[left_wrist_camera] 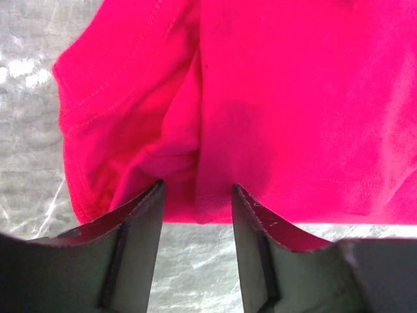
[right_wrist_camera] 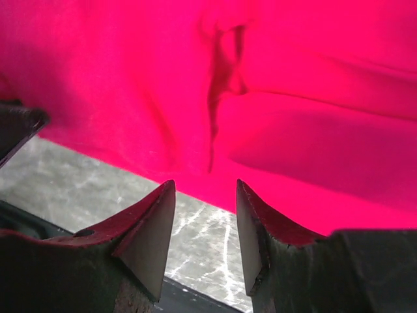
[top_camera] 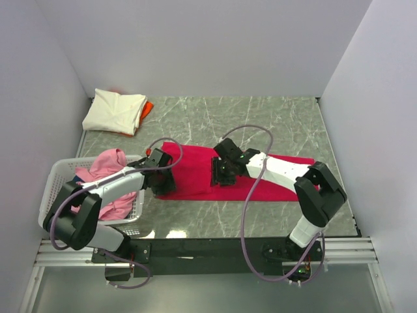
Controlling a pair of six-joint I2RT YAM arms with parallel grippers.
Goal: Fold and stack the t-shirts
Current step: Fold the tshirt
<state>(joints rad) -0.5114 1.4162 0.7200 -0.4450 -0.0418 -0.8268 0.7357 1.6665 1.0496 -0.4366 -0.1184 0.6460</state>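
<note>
left arm (top_camera: 114, 185), right arm (top_camera: 283, 171): white shells, black joints | cables (top_camera: 244, 225): mauve, looped | fingers (left_wrist_camera: 130, 235): dark grey wedges, scuffed

The red t-shirt (top_camera: 193, 171) lies spread on the bench (top_camera: 273, 124), with the left pincer (top_camera: 160, 180) and the right pincer (top_camera: 223, 173) over it.

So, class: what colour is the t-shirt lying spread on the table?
The t-shirt is crimson red, seen best in the top external view.
</note>
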